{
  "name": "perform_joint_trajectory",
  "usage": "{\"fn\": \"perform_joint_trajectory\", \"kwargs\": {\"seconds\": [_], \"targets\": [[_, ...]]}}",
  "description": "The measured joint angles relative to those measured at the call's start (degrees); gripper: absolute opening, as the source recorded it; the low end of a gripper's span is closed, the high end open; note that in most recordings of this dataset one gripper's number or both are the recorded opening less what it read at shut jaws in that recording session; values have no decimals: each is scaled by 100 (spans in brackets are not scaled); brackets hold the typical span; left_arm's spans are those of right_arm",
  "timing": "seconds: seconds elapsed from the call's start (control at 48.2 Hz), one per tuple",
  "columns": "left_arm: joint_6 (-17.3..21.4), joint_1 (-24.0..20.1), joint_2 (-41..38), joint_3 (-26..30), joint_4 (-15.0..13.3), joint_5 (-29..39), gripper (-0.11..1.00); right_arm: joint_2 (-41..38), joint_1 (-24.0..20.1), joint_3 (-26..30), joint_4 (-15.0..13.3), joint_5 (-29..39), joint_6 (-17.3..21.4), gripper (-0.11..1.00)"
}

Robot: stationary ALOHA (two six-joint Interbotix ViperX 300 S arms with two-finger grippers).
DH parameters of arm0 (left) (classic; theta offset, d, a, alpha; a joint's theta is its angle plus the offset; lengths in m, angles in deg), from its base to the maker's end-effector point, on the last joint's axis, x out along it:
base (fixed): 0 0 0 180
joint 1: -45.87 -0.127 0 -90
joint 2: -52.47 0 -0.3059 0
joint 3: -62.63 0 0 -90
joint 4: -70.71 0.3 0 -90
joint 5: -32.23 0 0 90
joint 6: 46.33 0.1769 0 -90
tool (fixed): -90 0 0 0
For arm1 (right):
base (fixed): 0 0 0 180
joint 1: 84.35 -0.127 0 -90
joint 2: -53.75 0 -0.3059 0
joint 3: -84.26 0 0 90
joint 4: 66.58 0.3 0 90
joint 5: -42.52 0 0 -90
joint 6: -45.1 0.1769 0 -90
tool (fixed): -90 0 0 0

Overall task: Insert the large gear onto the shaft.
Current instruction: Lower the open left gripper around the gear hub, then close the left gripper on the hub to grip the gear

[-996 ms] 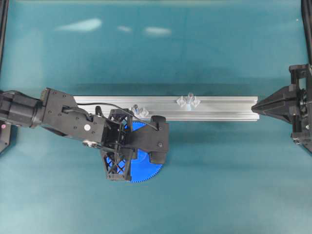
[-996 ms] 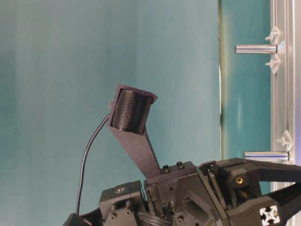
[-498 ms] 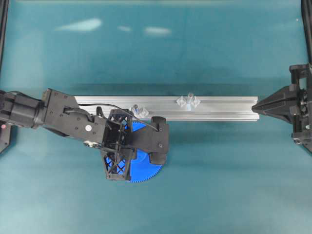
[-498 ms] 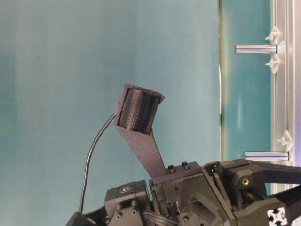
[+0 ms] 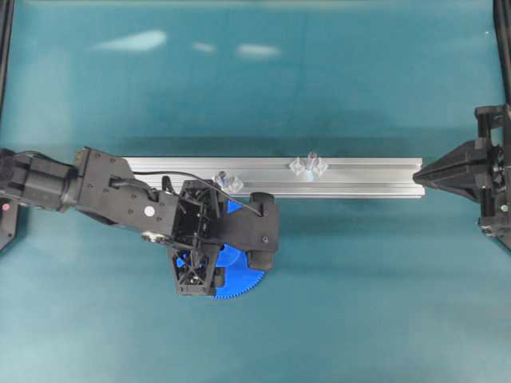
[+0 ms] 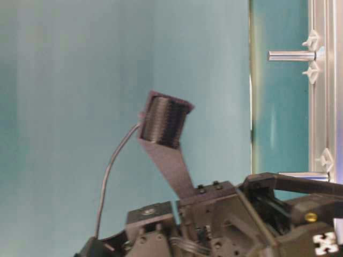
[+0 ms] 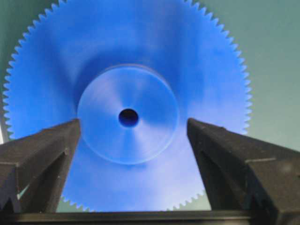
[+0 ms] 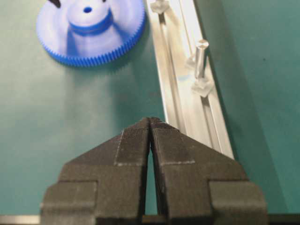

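A robotics lab bench, by the look of it: a teal work mat [image 5: 319,80] carries a slotted aluminium extrusion rail [image 5: 359,177]. Black robot arms [image 5: 96,191] flank the rail at either end, and dark frame posts [image 5: 6,48] stand beyond it at the mat's edges.

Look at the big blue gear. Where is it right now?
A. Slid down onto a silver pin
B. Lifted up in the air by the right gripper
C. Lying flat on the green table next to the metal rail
C: the large gear lies flat on the green table beside the rail, with the pin bare and the left gripper open around its hub.
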Motion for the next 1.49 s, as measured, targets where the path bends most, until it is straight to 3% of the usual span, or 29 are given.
{"fn": "perform_joint_trajectory", "kwargs": {"seconds": [1.494], "targets": [[-44, -88, -237, 114, -9, 9, 94, 114, 0, -62, 0, 0, 141, 9]]}}
